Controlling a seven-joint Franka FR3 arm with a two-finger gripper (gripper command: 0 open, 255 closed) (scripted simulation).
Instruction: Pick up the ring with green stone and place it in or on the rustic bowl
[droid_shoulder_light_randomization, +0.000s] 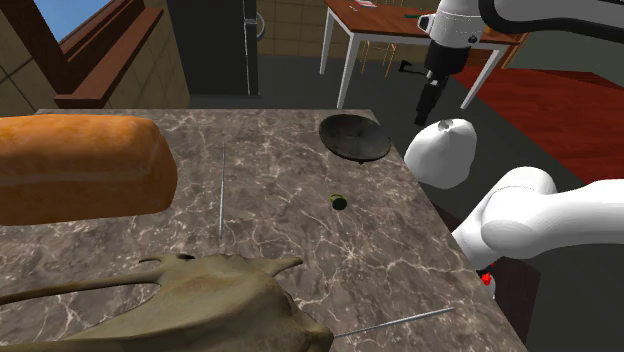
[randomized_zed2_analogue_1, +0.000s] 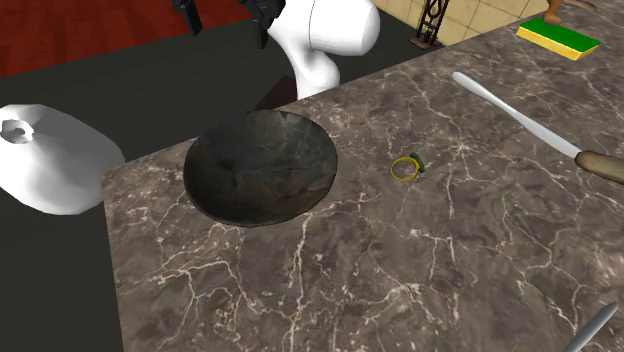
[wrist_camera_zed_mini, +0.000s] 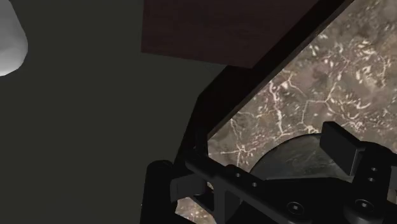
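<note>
Since the ring (randomized_zed2_analogue_1: 407, 166) lies flat on the marble table (randomized_zed2_analogue_1: 420, 280), a thin yellow band with a small green stone at one side, it looks fiddly to lift. It sits near the dark bowl (randomized_zed2_analogue_1: 262, 165) but apart from it. In the second exterior view it is to the bowl's right, between the bowl and a knife (randomized_zed2_analogue_1: 520, 118). The gripper (droid_shoulder_light_randomization: 431, 108) hangs high off the table's edge, beyond the bowl in the shoulder view. Its fingers stand apart and hold nothing.

I judge the ring very light, stiff and probably slick. It will not crush, but it can skate over the smooth stone or flip out from between the fingers if nudged on one side. The best hold is likely across the band: come straight down with one finger outside each side of the hoop and the tips almost on the table. Then close gently so both fingers meet it together. The stone's side may give a little more height to catch, though the setting is too small to make out. The bowl is wide, shallow and empty, so a low release over its middle should do. Dropped from high, the ring may bounce out.
</note>
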